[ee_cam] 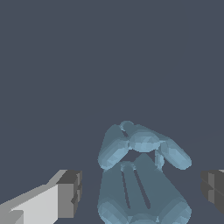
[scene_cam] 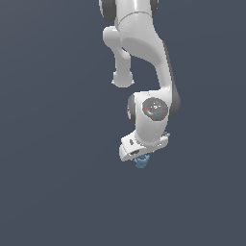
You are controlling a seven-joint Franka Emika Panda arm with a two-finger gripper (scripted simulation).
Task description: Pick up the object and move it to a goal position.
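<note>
The object (ee_cam: 142, 175) is a small teal-blue lumpy blob of rounded lobes on the dark grey floor. In the wrist view it lies between my two dark fingertip pads (ee_cam: 70, 192), with a visible gap on each side. My gripper (ee_cam: 142, 192) is open around it and touches neither side. In the exterior view the white arm reaches straight down, and the object (scene_cam: 142, 163) peeks out just below the gripper (scene_cam: 139, 157), mostly hidden by the hand.
A uniform dark grey ground (scene_cam: 57, 182) fills both views. Only the white arm's links (scene_cam: 144, 43) stand above it.
</note>
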